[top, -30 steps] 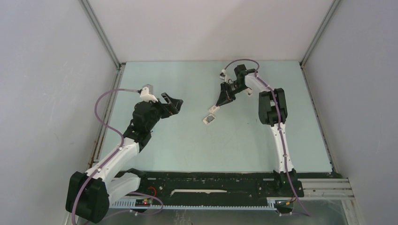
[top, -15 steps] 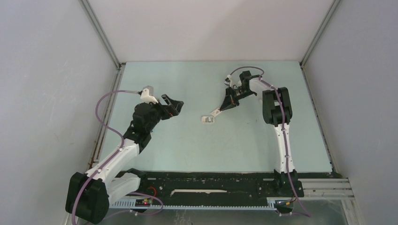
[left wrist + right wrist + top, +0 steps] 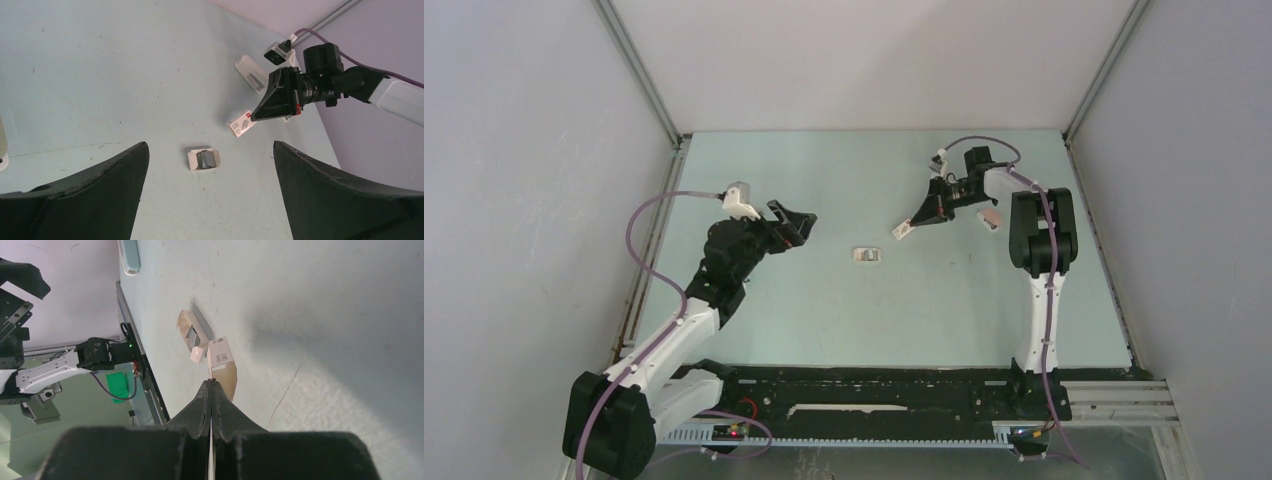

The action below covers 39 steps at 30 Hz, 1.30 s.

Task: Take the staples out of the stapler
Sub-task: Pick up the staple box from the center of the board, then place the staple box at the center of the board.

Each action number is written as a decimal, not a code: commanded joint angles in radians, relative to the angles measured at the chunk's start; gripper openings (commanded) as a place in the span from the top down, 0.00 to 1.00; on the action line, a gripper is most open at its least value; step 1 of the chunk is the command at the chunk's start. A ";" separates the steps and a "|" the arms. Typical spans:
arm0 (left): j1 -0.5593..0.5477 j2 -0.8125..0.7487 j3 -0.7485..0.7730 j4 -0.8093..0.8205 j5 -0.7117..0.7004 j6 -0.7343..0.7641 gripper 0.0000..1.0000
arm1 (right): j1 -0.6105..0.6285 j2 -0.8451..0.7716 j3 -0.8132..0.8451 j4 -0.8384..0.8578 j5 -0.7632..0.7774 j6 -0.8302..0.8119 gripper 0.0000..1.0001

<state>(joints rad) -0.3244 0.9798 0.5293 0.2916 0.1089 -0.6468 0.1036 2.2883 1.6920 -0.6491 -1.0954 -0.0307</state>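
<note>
Top external view showed the right fingers (image 3: 915, 221) pinched shut on a small box (image 3: 902, 231), the left fingers (image 3: 794, 225) spread wide and empty, and the grey staples (image 3: 207, 159) lying in an open tray (image 3: 191, 160) on the bench (image 3: 824, 310) between them.

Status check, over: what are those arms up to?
Left gripper open, empty. Right gripper shut on small white box. Grey staples in open tray, unobstructed.

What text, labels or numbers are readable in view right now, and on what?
No text is legible.
Red mark and dark print on the small white cardboard box in the right hand: too small to read.
The open white cardboard tray: no print visible.
</note>
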 commanded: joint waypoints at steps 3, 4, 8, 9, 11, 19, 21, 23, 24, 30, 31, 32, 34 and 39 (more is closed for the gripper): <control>0.002 -0.014 -0.021 0.079 0.058 0.022 0.00 | -0.024 -0.112 -0.099 0.046 -0.035 -0.002 1.00; 0.002 -0.014 -0.023 0.085 0.064 0.023 0.00 | -0.028 -0.123 -0.115 0.047 -0.036 -0.006 1.00; 0.002 -0.012 -0.021 0.101 0.089 0.032 0.00 | -0.046 -0.166 -0.187 0.055 -0.040 -0.020 1.00; 0.002 -0.011 -0.021 0.106 0.096 0.033 0.00 | -0.051 -0.176 -0.207 0.059 -0.042 -0.023 1.00; 0.002 -0.009 -0.023 0.115 0.115 0.037 0.00 | -0.059 -0.192 -0.243 0.067 -0.043 -0.028 1.00; 0.002 -0.004 -0.017 0.133 0.172 0.047 0.00 | -0.095 -0.232 -0.341 0.062 -0.046 -0.062 1.00; 0.001 -0.004 -0.011 0.134 0.185 0.051 0.00 | -0.096 -0.234 -0.355 0.059 -0.045 -0.069 1.00; 0.001 0.002 -0.001 0.134 0.202 0.053 0.00 | -0.095 -0.234 -0.364 0.057 -0.038 -0.075 1.00; 0.001 0.005 0.003 0.134 0.209 0.054 0.00 | -0.096 -0.234 -0.365 0.056 -0.035 -0.075 1.00; -0.013 0.027 0.023 0.135 0.231 0.061 0.00 | -0.127 -0.227 -0.366 0.058 -0.024 -0.072 1.00; -0.020 0.032 0.026 0.134 0.233 0.065 0.00 | -0.128 -0.225 -0.366 0.057 -0.022 -0.072 1.00; -0.026 0.038 0.030 0.133 0.234 0.072 0.00 | -0.128 -0.222 -0.366 0.056 -0.022 -0.072 1.00; -0.046 0.052 0.049 0.108 0.229 0.107 0.00 | -0.128 -0.217 -0.367 0.058 -0.022 -0.068 1.00; -0.106 0.122 0.173 -0.104 0.212 0.256 0.00 | -0.128 -0.217 -0.365 0.063 -0.017 -0.063 1.00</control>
<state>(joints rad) -0.3927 1.0584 0.5640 0.3187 0.3187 -0.5320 -0.0208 2.1113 1.3247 -0.6006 -1.1084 -0.0826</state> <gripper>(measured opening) 0.996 0.006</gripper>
